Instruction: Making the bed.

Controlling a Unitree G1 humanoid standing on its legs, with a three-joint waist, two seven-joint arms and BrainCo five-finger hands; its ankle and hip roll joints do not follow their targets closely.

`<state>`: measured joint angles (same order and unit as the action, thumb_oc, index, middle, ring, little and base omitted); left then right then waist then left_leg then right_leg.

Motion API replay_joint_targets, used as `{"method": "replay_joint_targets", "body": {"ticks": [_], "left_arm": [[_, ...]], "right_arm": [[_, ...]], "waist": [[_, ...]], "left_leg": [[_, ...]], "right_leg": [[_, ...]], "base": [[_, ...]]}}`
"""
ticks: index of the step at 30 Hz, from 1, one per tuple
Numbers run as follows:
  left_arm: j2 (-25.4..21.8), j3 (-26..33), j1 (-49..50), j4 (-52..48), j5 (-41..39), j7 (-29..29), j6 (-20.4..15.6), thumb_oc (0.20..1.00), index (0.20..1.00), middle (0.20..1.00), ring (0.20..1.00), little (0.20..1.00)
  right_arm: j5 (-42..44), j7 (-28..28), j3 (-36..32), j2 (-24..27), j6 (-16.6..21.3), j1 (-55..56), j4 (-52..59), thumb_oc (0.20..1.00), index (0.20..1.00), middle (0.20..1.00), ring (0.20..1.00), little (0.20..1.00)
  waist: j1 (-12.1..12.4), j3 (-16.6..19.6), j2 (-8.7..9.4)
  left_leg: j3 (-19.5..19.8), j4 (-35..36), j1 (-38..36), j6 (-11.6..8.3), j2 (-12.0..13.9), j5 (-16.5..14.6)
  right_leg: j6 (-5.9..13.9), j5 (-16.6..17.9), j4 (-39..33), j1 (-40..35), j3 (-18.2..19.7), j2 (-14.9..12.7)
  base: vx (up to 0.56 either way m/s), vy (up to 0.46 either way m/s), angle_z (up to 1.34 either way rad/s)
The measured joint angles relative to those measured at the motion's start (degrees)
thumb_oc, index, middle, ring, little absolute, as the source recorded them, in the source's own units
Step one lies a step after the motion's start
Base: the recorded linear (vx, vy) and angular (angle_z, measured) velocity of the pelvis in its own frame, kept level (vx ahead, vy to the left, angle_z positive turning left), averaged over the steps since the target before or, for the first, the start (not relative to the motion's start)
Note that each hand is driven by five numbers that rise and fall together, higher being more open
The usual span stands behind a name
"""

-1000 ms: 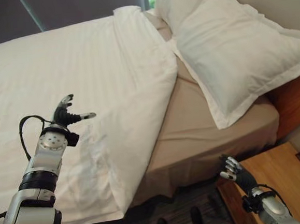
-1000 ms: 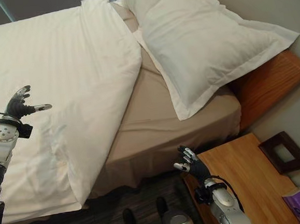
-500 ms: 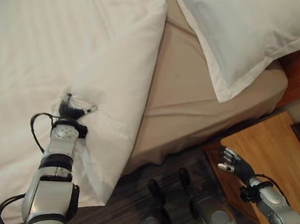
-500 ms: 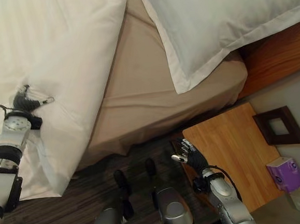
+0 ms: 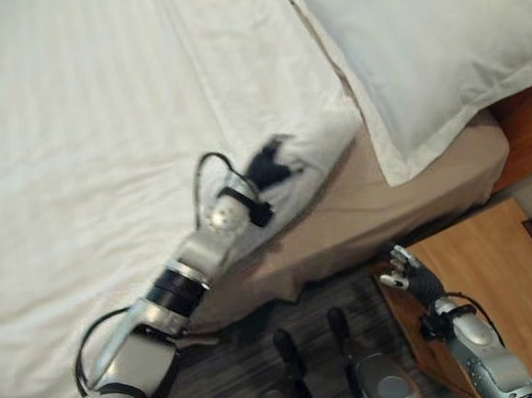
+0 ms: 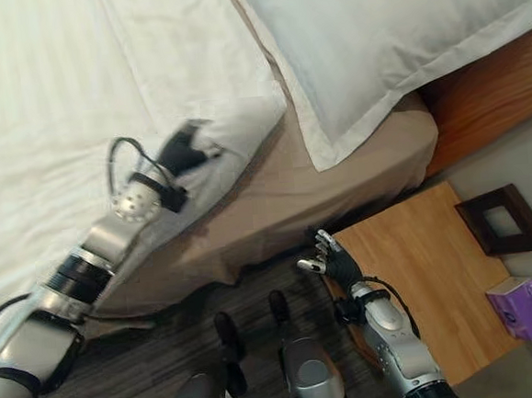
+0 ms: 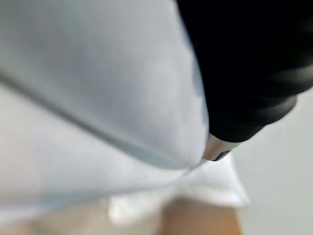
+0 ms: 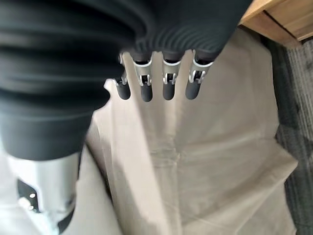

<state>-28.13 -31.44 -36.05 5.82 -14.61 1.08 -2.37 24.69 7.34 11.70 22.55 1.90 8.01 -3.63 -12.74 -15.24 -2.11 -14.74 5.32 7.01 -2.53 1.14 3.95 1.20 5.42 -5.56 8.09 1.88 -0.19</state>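
Note:
A white duvet covers most of the bed, and its near corner lies pulled up beside the big white pillow. My left hand is pulling that corner at the bed's side edge, fingers curled into the cloth. In the left wrist view the white duvet is bunched right against the hand. A strip of beige sheet shows below the pillow. My right hand hangs low by the nightstand's corner, fingers straight and holding nothing.
A wooden nightstand stands at the lower right with a dark picture frame and a purple box on it. The wooden headboard runs behind the pillow. Dark floor lies along the bed's side.
The camera view has shifted. My left hand has moved right towards the pillow and drawn the duvet's corner with it, covering much of the bare beige sheet. The right hand stays by the nightstand.

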Motion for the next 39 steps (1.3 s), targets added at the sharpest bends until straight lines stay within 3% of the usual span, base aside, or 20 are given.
{"method": "replay_joint_targets", "body": {"ticks": [2,6,7,8,12,15,20,23,26,27,28,29,30,32,34,35,37,39], "left_arm": [[0.4,0.1,2.5,0.0,-3.9,1.4,0.0,0.200,0.200,0.200,0.200,0.200],[0.6,0.0,5.5,0.9,-5.7,2.3,0.2,0.200,0.200,0.200,0.200,0.200],[0.7,-0.3,6.1,1.7,-5.7,2.7,0.4,0.953,0.953,0.953,0.953,0.953],[0.7,-0.5,6.6,2.5,-5.7,3.2,0.5,1.000,1.000,1.000,1.000,1.000],[0.5,-2.0,9.6,6.0,-10.1,7.0,1.2,1.000,1.000,1.000,1.000,1.000],[0.0,-2.6,9.6,0.9,-13.5,10.9,1.3,1.000,1.000,1.000,1.000,1.000],[-1.6,-1.7,9.2,-6.7,-19.1,11.8,0.6,1.000,1.000,1.000,1.000,1.000],[-5.4,0.8,9.0,-16.0,-24.5,13.1,-0.5,1.000,1.000,1.000,1.000,1.000],[-4.2,6.3,9.8,-18.8,-28.2,13.1,-2.1,1.000,1.000,1.000,1.000,1.000],[-2.8,10.7,12.4,-19.9,-29.1,12.7,-2.3,1.000,1.000,1.000,1.000,1.000],[-1.5,13.9,14.0,-20.2,-29.8,12.4,-2.7,1.000,1.000,1.000,1.000,1.000],[-1.4,16.3,16.0,-20.6,-30.3,11.4,-3.9,1.000,1.000,1.000,1.000,1.000],[1.1,22.8,21.7,-21.3,-30.4,10.5,-4.8,1.000,1.000,1.000,1.000,1.000],[6.5,31.9,30.0,-19.6,-32.7,8.1,-6.5,1.000,1.000,1.000,1.000,1.000],[7.6,33.4,35.8,-19.7,-34.8,5.8,-7.2,1.000,1.000,1.000,1.000,1.000],[9.2,33.3,39.1,-19.4,-35.9,4.5,-7.1,1.000,1.000,1.000,1.000,1.000],[9.5,29.2,43.7,-18.3,-36.3,3.2,-6.8,1.000,1.000,1.000,1.000,1.000],[10.2,28.7,46.2,-16.1,-36.3,2.4,-6.2,1.000,1.000,1.000,1.000,1.000]], "right_arm": [[-0.1,0.4,-0.1,0.1,0.0,1.3,-0.5,1.000,1.000,1.000,1.000,1.000],[-0.1,0.6,-0.1,0.2,-0.2,2.2,-1.9,1.000,1.000,1.000,1.000,1.000],[-0.1,0.6,0.0,0.2,-0.3,2.7,-1.9,1.000,1.000,1.000,1.000,1.000],[-0.1,0.7,0.0,0.2,-0.3,3.0,-1.9,1.000,1.000,1.000,1.000,1.000],[-0.1,0.8,0.0,0.3,-0.5,4.5,-1.9,1.000,1.000,1.000,1.000,1.000],[-0.1,0.9,0.1,0.3,-0.6,4.4,-1.9,1.000,1.000,1.000,1.000,1.000],[-0.1,1.2,0.1,0.4,-0.6,4.1,-4.1,1.000,1.000,1.000,1.000,1.000],[-0.1,1.4,0.0,1.2,-0.5,5.0,-5.3,1.000,1.000,1.000,1.000,1.000],[0.5,1.0,-2.2,-0.2,-0.5,4.8,-8.8,1.000,1.000,1.000,1.000,1.000],[0.5,0.3,-3.8,-0.2,-0.5,4.5,-8.4,1.000,1.000,1.000,1.000,1.000],[0.4,-0.3,-6.2,-0.5,-0.3,4.4,-8.3,0.639,0.639,0.639,0.639,0.639],[-0.1,-1.7,-7.8,0.5,-0.3,3.9,-7.9,0.564,0.564,0.564,0.564,0.564],[-4.1,-4.9,-12.3,3.6,-0.3,1.7,-6.7,0.200,0.200,0.200,0.200,0.200],[-9.1,-13.6,-26.7,9.9,2.1,-7.9,-9.5,0.200,0.200,0.200,0.200,0.200],[-10.3,-19.2,-29.7,14.1,2.4,-13.7,-6.4,0.200,0.200,0.200,0.200,0.200],[-11.0,-21.7,-29.5,14.5,4.4,-18.6,-5.5,0.200,0.200,0.200,0.200,0.200],[-11.0,-23.5,-23.2,14.0,4.7,-27.2,-0.1,0.200,0.200,0.200,0.200,0.200],[-8.3,-22.2,-13.7,7.7,6.0,-31.1,6.2,0.200,0.200,0.200,0.200,0.200]], "waist": [[0.0,1.5,-1.46],[0.0,2.3,-2.60],[-0.2,2.6,-2.69],[-0.5,2.6,-2.74],[-1.4,2.9,-2.91],[-1.5,3.2,-2.99],[-1.2,5.1,-3.35],[-1.1,5.9,-3.93],[-0.8,6.4,-4.24],[-0.9,6.5,-4.39],[-0.8,6.6,-4.50],[-0.6,6.6,-4.54],[-0.1,6.9,-4.78],[1.5,7.2,-4.82],[3.6,7.5,-4.74],[4.0,7.5,-4.61],[6.9,7.7,-4.65],[9.0,7.7,-4.43]], "left_leg": [[0.1,0.0,-0.4,-0.21,0.1,-0.2],[0.0,0.0,-0.4,-0.28,0.2,-0.8],[-0.2,0.0,-0.5,-0.26,0.2,-0.8],[-0.3,0.0,-0.5,-0.24,0.1,-0.8],[-1.4,0.0,-1.1,0.05,0.1,-1.0],[-1.7,0.0,-1.3,0.05,0.1,-1.0],[-1.6,0.2,-2.3,-0.18,0.7,-1.3],[-1.2,0.3,-2.3,-0.19,0.7,-1.3],[-0.4,0.3,-3.0,-0.45,0.6,-1.5],[-0.3,0.3,-3.1,-0.45,0.6,-1.8],[-0.1,0.3,-3.1,-0.45,0.6,-1.8],[-0.1,0.3,-3.3,-0.44,0.6,-1.8],[0.0,0.3,-3.5,-0.40,0.5,-2.0],[0.6,0.3,-3.9,0.04,0.4,-1.9],[1.6,0.3,-3.6,0.30,0.4,-1.7],[2.1,0.3,-3.6,0.68,0.4,-1.4],[3.0,0.3,-3.2,1.01,0.4,-1.2],[4.5,0.0,-3.3,1.85,0.4,-0.5]], "right_leg": [[0.61,-0.5,0.0,-0.5,-0.1,0.1],[0.64,-0.5,0.0,-0.3,0.2,0.2],[0.61,-0.4,0.0,-0.3,0.4,0.2],[0.61,-0.4,0.0,-0.3,0.4,0.1],[0.66,-0.3,0.0,-0.4,1.5,0.1],[0.65,-0.2,0.0,-0.5,1.9,0.2],[0.65,-0.4,0.0,-1.6,1.7,0.7],[0.54,-0.3,0.0,-1.7,1.4,0.7],[0.56,-0.5,0.0,-2.7,0.9,0.6],[0.57,-0.5,0.0,-2.8,0.9,0.7],[0.57,-0.5,0.0,-2.9,0.8,0.6],[0.58,-0.5,0.0,-3.2,0.7,0.6],[0.65,-0.6,0.0,-3.6,0.7,0.5],[0.63,-0.8,0.0,-3.9,0.2,0.4],[0.58,-0.9,0.0,-4.1,-0.6,0.5],[0.53,-1.0,0.0,-4.3,-1.3,0.5],[0.51,-1.1,0.0,-4.4,-2.2,0.6],[0.38,-1.2,0.0,-5.0,-3.6,0.6]], "base": [[0.01,0.019,0.07],[0.01,0.014,-0.04],[0.01,0.021,-0.06],[0.01,0.019,-0.11],[0.01,0.001,-0.16],[0.01,-0.011,-0.05],[0.00,0.000,0.00],[0.02,-0.013,0.06],[0.03,-0.033,0.08],[0.00,0.000,0.00],[0.04,-0.008,0.02],[0.04,-0.009,0.03],[0.04,0.002,0.03],[0.03,0.002,0.17],[-0.02,-0.016,0.24],[-0.01,-0.017,0.31],[-0.03,-0.018,0.31],[-0.03,-0.029,0.37]]}}
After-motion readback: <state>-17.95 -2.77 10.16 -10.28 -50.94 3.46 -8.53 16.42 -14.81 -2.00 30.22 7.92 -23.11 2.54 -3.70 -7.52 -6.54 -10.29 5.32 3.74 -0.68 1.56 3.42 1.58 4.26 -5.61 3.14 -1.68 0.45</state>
